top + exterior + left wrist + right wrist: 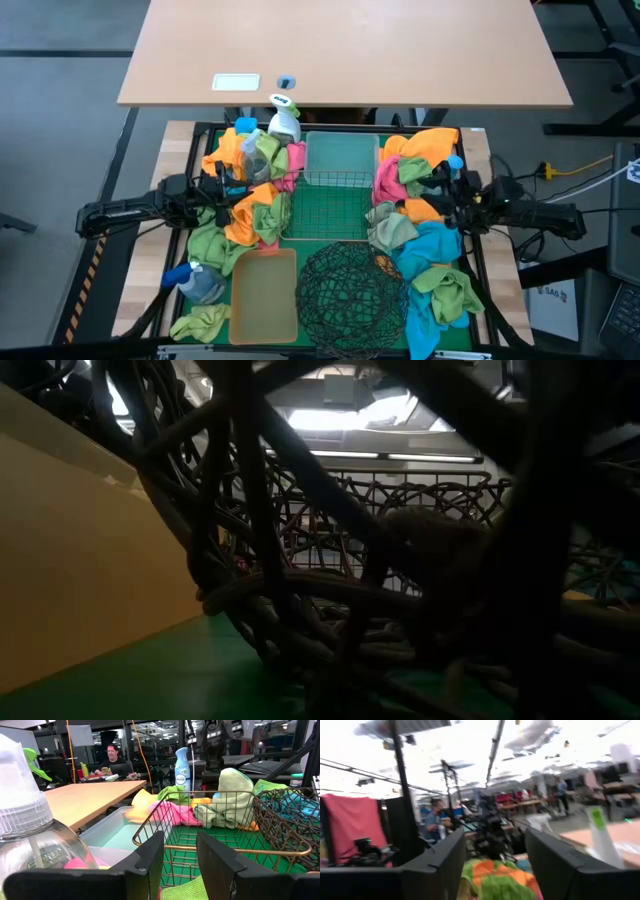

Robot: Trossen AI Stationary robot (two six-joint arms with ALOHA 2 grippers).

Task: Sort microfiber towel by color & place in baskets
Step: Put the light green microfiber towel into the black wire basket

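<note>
Left end effector (179,865) and right end effector (495,865) both gape, empty.

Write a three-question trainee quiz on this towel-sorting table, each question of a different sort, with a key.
1. True or false: the tan bin already holds towels.
2. The round black mesh basket sits: A) beside the tan bin, B) on the wooden desk, C) under the left gripper.
3. Fill in: the right gripper has its fingers ____.

Key: 1 false, it looks empty; 2 A; 3 open, with nothing between them, above orange and green towels.
</note>
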